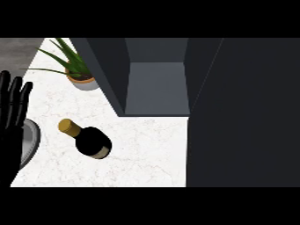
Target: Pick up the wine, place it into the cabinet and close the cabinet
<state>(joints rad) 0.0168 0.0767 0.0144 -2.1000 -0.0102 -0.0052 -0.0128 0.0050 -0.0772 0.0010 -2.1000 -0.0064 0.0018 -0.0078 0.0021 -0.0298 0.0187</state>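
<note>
— Near the middle of the white marbled counter (145,158), what stands there?

— A dark glass wine bottle with a gold foil cap (87,138). It stands free, its cap leaning toward the counter's left edge as seen from above. Nothing touches it.

— And the dark grey cabinet (155,74)?

— It sits at the counter's far edge, beyond the bottle and somewhat to the right. Its inside shows as a grey open compartment between two dark side walls. A broad dark panel (253,114) fills the counter's right side from far edge to near edge; I cannot tell whether that is the cabinet's door.

— Which hands show?

— Only the left hand (3,118), black, at the counter's left edge. Its fingers are straight and point up toward the far edge, holding nothing. It is resting, well apart from the bottle. The right hand does not show anywhere.

— Anything under that hand?

— A round grey metal plate (32,140) lies at the left edge, mostly hidden behind the hand, with only its right rim visible. The bottle stands near that rim but apart from it.

— What else?

— A green spiky plant in a terracotta-rimmed white pot (81,77) stands at the far left corner, just beside the cabinet's left wall.
</note>
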